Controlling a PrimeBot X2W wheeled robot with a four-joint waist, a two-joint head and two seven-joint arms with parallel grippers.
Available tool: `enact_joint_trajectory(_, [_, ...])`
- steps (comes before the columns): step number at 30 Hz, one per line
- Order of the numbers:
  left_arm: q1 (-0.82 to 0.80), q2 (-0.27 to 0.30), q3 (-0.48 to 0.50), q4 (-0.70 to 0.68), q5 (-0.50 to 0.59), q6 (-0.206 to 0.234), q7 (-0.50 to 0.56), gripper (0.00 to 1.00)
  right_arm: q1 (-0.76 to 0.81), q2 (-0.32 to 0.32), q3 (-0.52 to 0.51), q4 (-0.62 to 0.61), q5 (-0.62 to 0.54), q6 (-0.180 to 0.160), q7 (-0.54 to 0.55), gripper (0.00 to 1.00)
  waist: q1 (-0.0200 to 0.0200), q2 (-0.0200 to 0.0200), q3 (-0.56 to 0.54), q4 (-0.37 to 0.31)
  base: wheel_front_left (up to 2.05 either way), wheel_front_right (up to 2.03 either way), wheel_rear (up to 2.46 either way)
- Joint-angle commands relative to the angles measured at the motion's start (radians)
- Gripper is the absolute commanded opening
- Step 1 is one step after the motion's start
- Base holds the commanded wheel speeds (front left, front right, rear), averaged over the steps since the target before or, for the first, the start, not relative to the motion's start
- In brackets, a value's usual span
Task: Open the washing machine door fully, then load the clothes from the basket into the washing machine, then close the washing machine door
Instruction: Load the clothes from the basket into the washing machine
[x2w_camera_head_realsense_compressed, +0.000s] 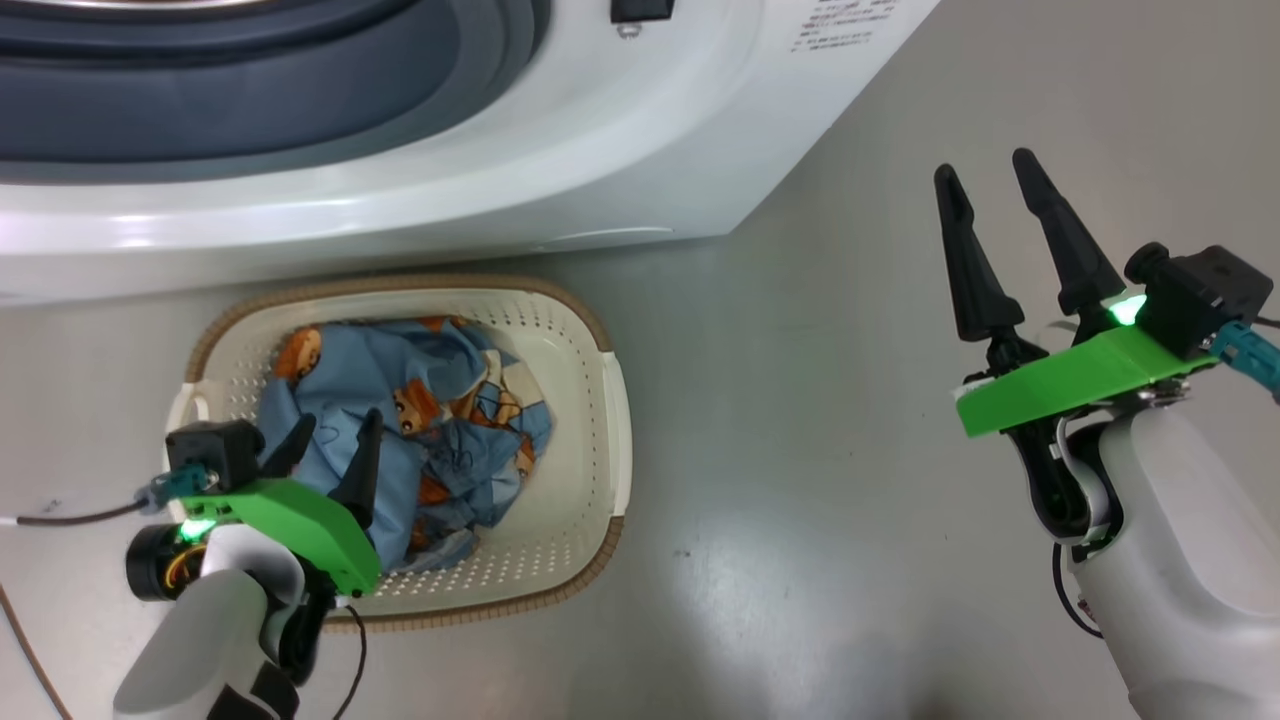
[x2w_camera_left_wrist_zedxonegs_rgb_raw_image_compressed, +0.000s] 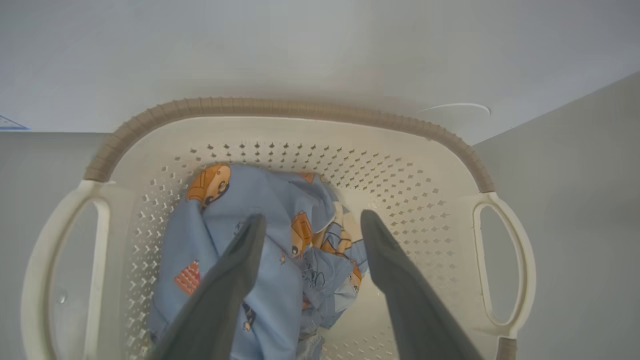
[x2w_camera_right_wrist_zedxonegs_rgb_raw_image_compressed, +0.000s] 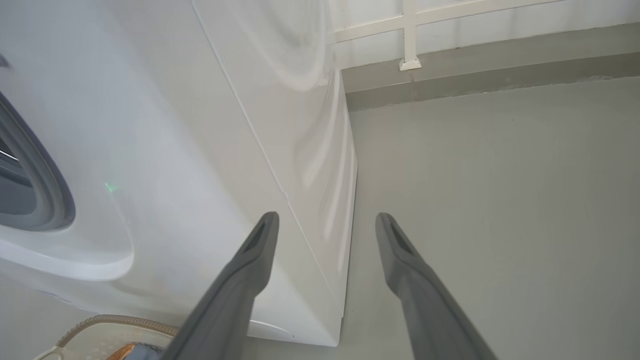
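While light blue, bear-printed soft fabric clothes (x2w_camera_head_realsense_compressed: 450, 400) lie crumpled in small cream-white perforated plastic basket (x2w_camera_head_realsense_compressed: 612, 420) on grey floor (x2w_camera_head_realsense_compressed: 800, 450), 8 o'clock in head view, big white front-loading washing machine (x2w_camera_head_realsense_compressed: 600, 150) stands just beyond at 12 o'clock, grey rubber ring (x2w_camera_head_realsense_compressed: 300, 110) exposed. Left gripper (x2w_camera_head_realsense_compressed: 338, 420) over heap, fingers spread wide, holding nothing; contact unclear. Right gripper (x2w_camera_head_realsense_compressed: 984, 165) at 3 o'clock, equally wide, empty, well apart from basket. Fabric likely light, limp, unbreakable; will drape, trail, maybe snag rim. Best hold: raised bunched fold near heap's centre, pinching several layers.

White forearms (x2w_camera_head_realsense_compressed: 1180, 560), green wrist brackets (x2w_camera_head_realsense_compressed: 1070, 385), 2 tapered dark fingers (x2w_camera_head_realsense_compressed: 1070, 240) per gripper (x2w_camera_head_realsense_compressed: 985, 167), seemingly teal plugs (x2w_camera_head_realsense_compressed: 1250, 355).
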Motion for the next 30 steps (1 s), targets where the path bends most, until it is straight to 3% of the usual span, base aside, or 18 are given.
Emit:
enact_joint_trajectory(1, [-0.015, 0.041, 0.016, 0.02, -0.016, -0.004, 0.006, 1.0, 0.002, 0.004, 0.018, -0.02, -0.019, 0.004, -0.009, 1.0, -0.0001, 0.0, 0.019, -0.006, 0.0, 0.0, 0.0])
enact_joint_trajectory(12, [-0.127, 0.063, -0.018, 0.252, -0.046, -0.004, 0.084, 1.0, -0.048, 0.005, 0.036, -0.028, -0.017, 0.004, -0.009, 1.0, -0.0001, 0.0, 0.114, -0.031, 0.0, 0.0, 0.0])
enact_joint_trajectory(30, [-0.182, 0.083, -0.047, 0.301, -0.044, 0.013, 0.132, 1.0, -0.09, 0.017, 0.037, -0.054, -0.035, 0.004, -0.009, 1.0, -0.0001, 0.0, 0.218, -0.065, 0.0, 0.0, 0.0])
